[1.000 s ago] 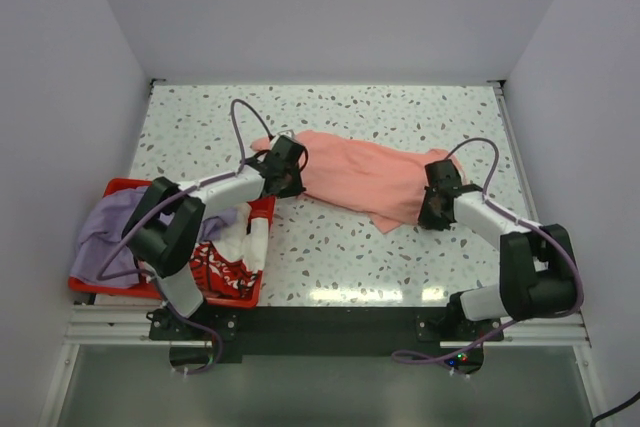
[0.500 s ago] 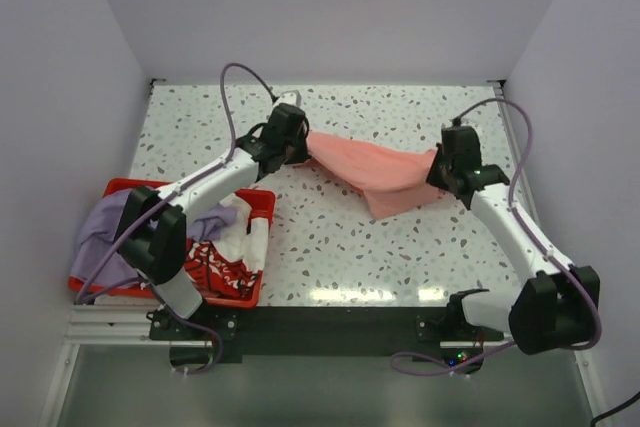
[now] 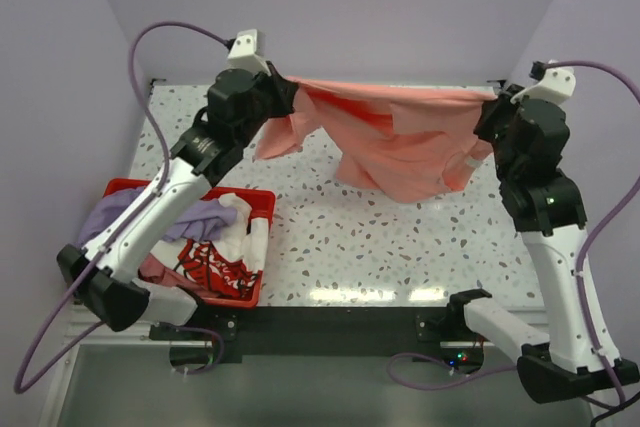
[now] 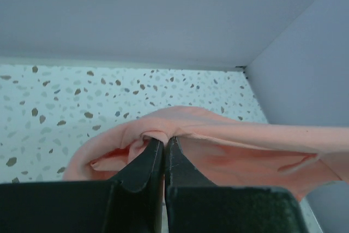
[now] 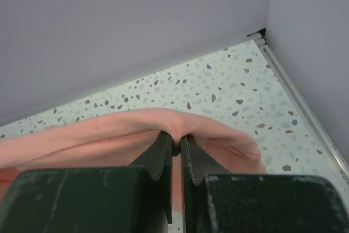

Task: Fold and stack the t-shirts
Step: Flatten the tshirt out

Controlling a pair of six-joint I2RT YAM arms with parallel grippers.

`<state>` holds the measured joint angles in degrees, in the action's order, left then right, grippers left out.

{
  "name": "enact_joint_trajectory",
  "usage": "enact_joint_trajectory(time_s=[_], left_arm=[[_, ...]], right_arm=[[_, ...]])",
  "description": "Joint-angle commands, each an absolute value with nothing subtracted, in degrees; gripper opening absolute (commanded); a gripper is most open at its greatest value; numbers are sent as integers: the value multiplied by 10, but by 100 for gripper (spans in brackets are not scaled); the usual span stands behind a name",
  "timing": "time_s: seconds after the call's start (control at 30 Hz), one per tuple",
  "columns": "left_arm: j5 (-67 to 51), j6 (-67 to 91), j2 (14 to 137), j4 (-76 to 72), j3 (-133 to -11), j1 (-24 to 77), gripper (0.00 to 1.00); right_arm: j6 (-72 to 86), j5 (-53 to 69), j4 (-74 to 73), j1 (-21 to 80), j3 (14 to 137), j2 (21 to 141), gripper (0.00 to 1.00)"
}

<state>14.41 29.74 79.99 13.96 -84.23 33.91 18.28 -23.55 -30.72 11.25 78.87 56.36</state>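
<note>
Salmon-pink tee held stretched in the air between two clamped grippers, with a crate of tees at the near left.

At the near left, a red plastic crate point(image 3: 266, 227) holds a crumpled lavender-purple cloth t-shirt point(image 3: 110, 222), which spills over its left rim. Beside that, on the right, lies a white cloth t-shirt with red print point(image 3: 225, 247). The left arm reaches up and toward the far side, and the left gripper point(image 4: 163, 141) is pinched tight on a bunched fold at the left end of a plain salmon-pink cloth t-shirt point(image 3: 390, 142). The shirt's top edge runs taut to the right while its body sags in folds above the far half of the table. The right arm stands tall at the right, with the right gripper point(image 5: 177, 137) clamped on the shirt's right end. Below is a white, dark-speckled table point(image 3: 350, 247). Plain pale lilac walls point(image 3: 340, 7) close in on the left, far and right sides.
</note>
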Motion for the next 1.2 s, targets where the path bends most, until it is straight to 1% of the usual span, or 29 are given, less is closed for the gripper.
enact_joint_trajectory(time_s=[0.0, 0.23, 0.33, 0.43, 0.53, 0.57, 0.63, 0.67, 0.7, 0.73, 0.83, 0.87, 1.0, 1.17], left_arm=[[133, 261, 731, 72, -869, 337, 0], [51, 265, 638, 72, -843, 337, 1], [44, 272, 615, 70, -824, 337, 3], [54, 279, 614, 69, -810, 337, 4], [60, 286, 643, 76, -804, 337, 5], [60, 288, 656, 78, -800, 337, 5], [56, 300, 701, 90, -795, 337, 6], [54, 302, 721, 96, -792, 337, 6], [53, 308, 765, 105, -792, 337, 3], [61, 323, 788, 132, -793, 336, 0], [101, 340, 872, 185, -798, 335, 0], [112, 344, 897, 193, -794, 334, 0], [149, 348, 913, 186, -760, 325, 0], [158, 358, 903, 175, -714, 287, 0]], right_arm=[[146, -265, -312, 111, 855, 533, 0], [135, -224, -344, 111, 935, 489, 0], [137, -206, -361, 111, 959, 484, 0], [138, -216, -374, 111, 960, 497, 0], [130, -274, -377, 110, 943, 523, 0], [124, -306, -377, 111, 939, 546, 0], [118, -337, -371, 110, 917, 573, 0], [114, -350, -362, 110, 907, 606, 0], [113, -370, -357, 111, 889, 624, 0], [112, -376, -352, 110, 880, 644, 0], [119, -373, -334, 90, 853, 721, 0], [126, -371, -334, 71, 850, 765, 0], [150, -286, -331, 19, 845, 845, 0], [156, -252, -316, -29, 858, 942, 0]])
